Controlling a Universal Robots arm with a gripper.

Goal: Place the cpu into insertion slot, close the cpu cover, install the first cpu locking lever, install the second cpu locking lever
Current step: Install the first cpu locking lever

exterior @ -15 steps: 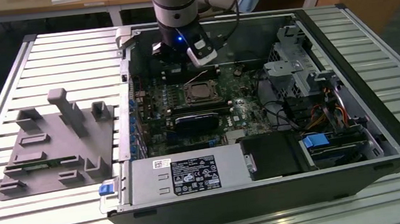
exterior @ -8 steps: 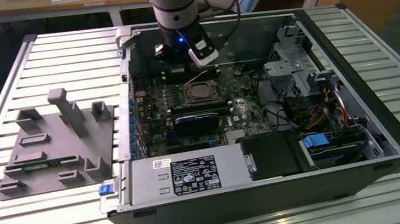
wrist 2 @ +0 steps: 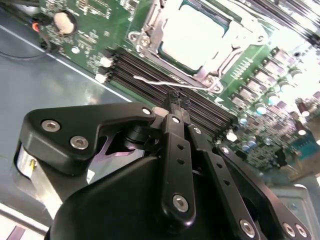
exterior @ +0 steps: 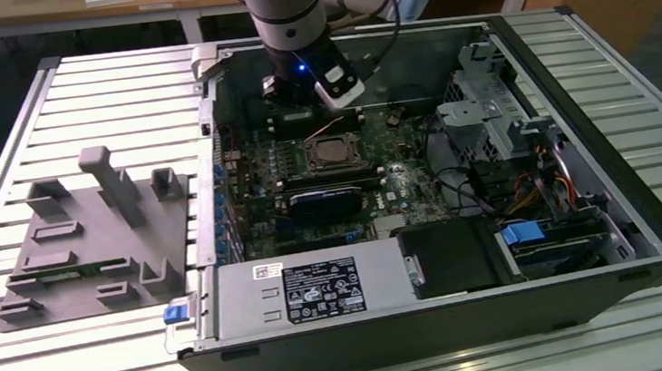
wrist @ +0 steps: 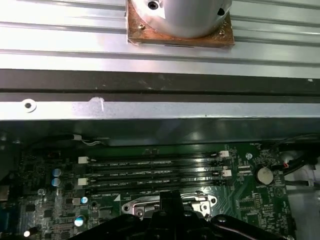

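Cpu [wrist 2: 195, 37] seated under cpu cover [wrist 2: 151, 35] in second wrist view; tool [wrist 2: 177, 98] closed, just beside wire lever [wrist 2: 165, 82].

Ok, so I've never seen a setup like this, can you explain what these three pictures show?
A robot arm reaches down into an open computer case lying on a slatted metal table. One picture comes from a camera off the arm; two more cameras ride on its wrist. A grey holder plate lies beside the case. In the second wrist view the jaws are closed together, nothing visibly between them, right by a thin wire lever. The cpu lies in place on the green board, and the cpu cover looks down over it.
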